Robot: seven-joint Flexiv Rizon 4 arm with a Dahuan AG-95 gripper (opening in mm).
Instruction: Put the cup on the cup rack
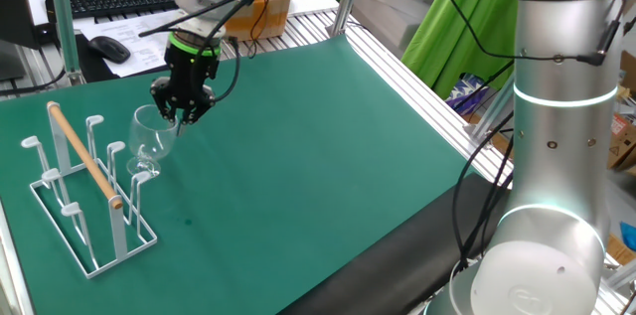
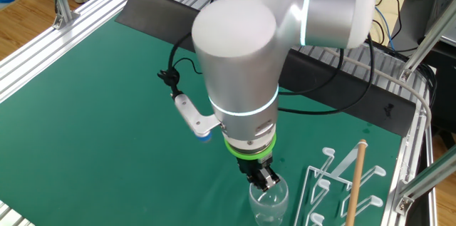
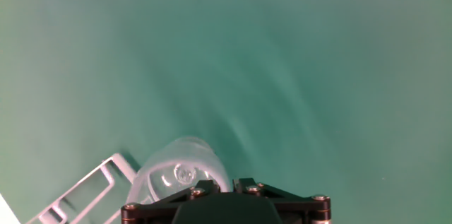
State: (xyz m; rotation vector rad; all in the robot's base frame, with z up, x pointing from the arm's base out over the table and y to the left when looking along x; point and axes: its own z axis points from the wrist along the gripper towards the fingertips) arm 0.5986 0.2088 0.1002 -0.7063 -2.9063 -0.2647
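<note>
The gripper (image 1: 181, 111) is clenched on the rim of the cup (image 1: 151, 141), holding it tilted just above the green table (image 1: 318, 166), beside the cup rack (image 1: 84, 191) and apart from its pegs. This looks like the carry step. Next, the arm likely needs to turn the cup bowl-down and line it up over a peg

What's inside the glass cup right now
The cup looks empty: through its clear bowl only green mat and the foot show. The gripper pinches its rim, so one fingertip reaches just inside, and the black fingers cover that edge.
</note>
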